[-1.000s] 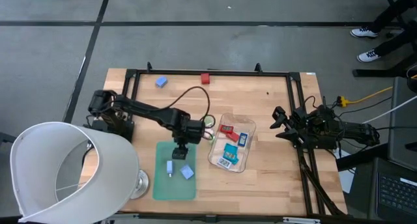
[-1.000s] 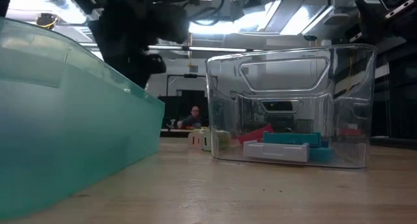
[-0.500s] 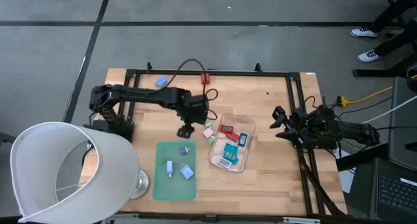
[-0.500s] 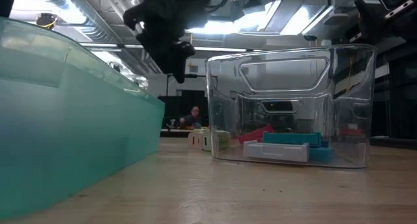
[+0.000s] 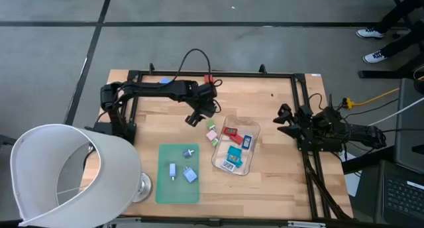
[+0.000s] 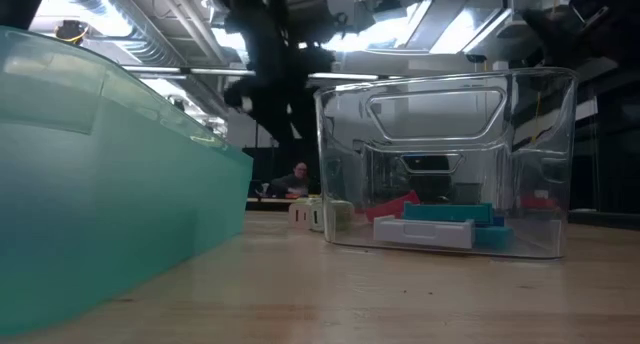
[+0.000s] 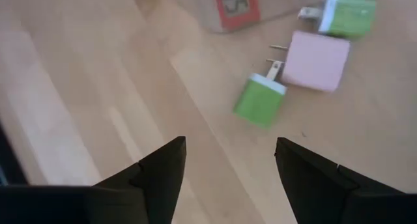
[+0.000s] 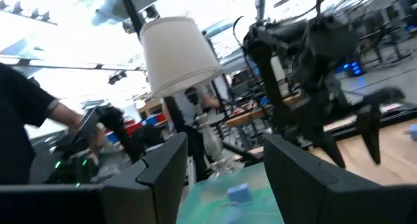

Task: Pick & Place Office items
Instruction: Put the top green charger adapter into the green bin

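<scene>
3 office items lie loose on the bare wood ahead of the left jaws [image 7: 228,165]: a green plug block [image 7: 259,101], a pink block [image 7: 317,60] just beyond it, and a second green block [image 7: 348,14] farther on. The nearest green block has its white pronged end pointing away from the jaws, long axis diagonal to the plank lines. The pink block's prongs point toward the green one; the 2 are near, contact not clear. A red labelled piece [image 7: 233,4] sits past them.

High view: the left jaws [image 5: 194,118] hang open and empty over the worktop [image 5: 278,115], the loose blocks [image 5: 212,131] just beside them toward the clear tray [image 5: 219,163]. The tray holds red [image 5: 231,132] and teal [image 5: 234,154] pieces. 3 more items [image 5: 188,175] lie on the green mat [image 5: 163,191]. A blue block [image 5: 163,81] and a red one [image 5: 208,78] sit at the far edge.

Worktop: pale wood planks, black frame rail, grey floor around. A white lampshade [image 5: 59,175] stands at the left corner.

Right jaws [image 5: 283,118] wait at the right edge, open.
</scene>
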Tool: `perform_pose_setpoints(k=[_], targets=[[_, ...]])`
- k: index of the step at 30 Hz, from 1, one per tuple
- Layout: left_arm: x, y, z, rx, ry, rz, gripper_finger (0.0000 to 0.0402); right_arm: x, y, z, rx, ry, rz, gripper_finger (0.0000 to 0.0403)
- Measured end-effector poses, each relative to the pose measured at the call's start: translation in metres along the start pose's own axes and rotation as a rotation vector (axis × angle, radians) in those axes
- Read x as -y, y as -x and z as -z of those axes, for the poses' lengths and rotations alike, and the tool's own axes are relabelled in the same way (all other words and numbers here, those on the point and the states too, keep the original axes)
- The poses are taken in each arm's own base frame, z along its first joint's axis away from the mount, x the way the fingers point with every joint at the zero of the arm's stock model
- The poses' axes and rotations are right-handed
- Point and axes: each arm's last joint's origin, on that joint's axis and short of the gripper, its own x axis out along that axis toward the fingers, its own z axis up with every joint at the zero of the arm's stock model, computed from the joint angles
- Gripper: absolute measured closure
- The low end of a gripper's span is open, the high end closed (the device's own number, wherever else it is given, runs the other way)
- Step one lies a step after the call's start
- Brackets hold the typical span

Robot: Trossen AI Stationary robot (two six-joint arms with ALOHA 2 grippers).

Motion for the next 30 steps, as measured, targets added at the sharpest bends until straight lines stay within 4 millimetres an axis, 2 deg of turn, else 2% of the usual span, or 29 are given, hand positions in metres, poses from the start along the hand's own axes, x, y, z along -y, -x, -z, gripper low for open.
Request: perform_pose_setpoints(k=[9,20,30], targets=[[0.007,-0.052,-0.003,-0.052,-0.100,0.066,0.0186,0.001,0.000,-0.001,0.016,-0.069,0.023,0.0202],[0.016,-0.069,-0.018,-0.013,-0.167,0.057,0.0197,0.001,0.000,0.000,0.015,-0.107,0.021,0.0202],[0.022,-0.095,-0.012,-0.055,-0.135,0.116,0.0213,0.001,0.000,0.000,0.008,-0.110,0.025,0.0202]])
